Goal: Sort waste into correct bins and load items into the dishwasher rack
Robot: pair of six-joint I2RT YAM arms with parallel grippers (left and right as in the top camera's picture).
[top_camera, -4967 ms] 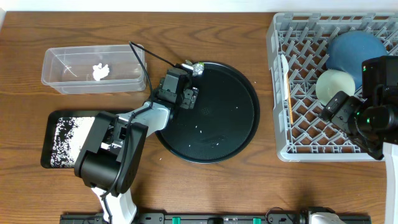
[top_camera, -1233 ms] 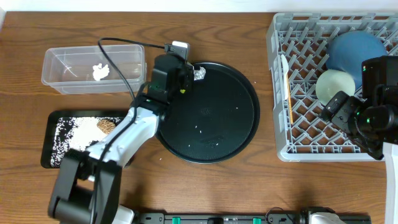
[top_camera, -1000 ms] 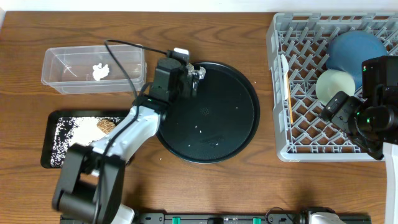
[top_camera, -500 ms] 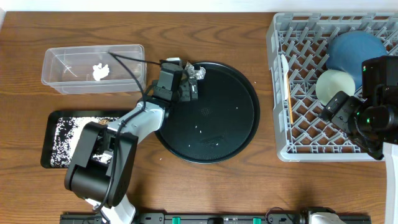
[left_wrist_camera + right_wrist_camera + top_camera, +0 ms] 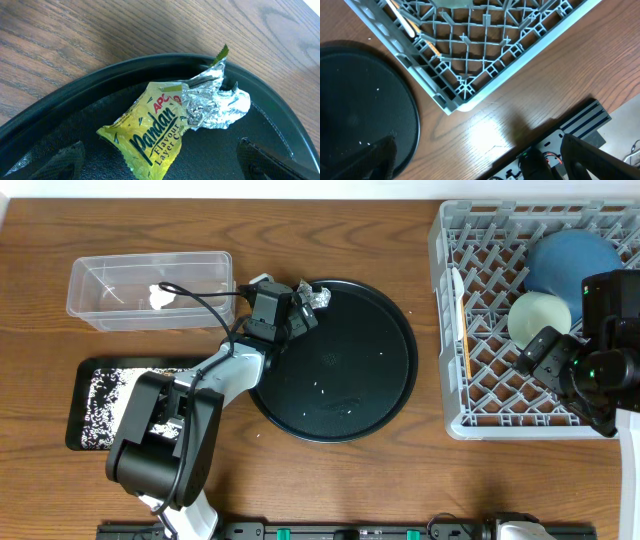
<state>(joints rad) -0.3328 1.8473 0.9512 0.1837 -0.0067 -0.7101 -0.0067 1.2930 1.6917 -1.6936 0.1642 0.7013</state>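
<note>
A yellow wrapper [image 5: 152,130] joined to crumpled silver foil [image 5: 215,102] lies just inside the far-left rim of the round black tray [image 5: 45,115]. My left gripper [image 5: 162,167] stands open around it, one fingertip on each side, neither touching it. From overhead the foil [image 5: 319,297] shows just beyond the left gripper [image 5: 297,313]. The grey dishwasher rack [image 5: 480,415] holds a dark blue plate [image 5: 572,260], a pale green bowl [image 5: 538,315], chopsticks [image 5: 466,340] and a white spoon [image 5: 458,280]. My right gripper [image 5: 485,165] hangs open and empty, high over the rack's near corner [image 5: 452,102].
The clear tub [image 5: 100,310] at the back left holds a white paper scrap [image 5: 160,295]. The shallow black rectangular tray [image 5: 72,405] at the front left carries white grains [image 5: 100,395]. A few white specks [image 5: 322,388] lie on the round tray [image 5: 380,380].
My left gripper has opened to its widest and come down towards the wrapper and foil at the tray's rim, and the left arm has shifted. The right arm has not moved.
</note>
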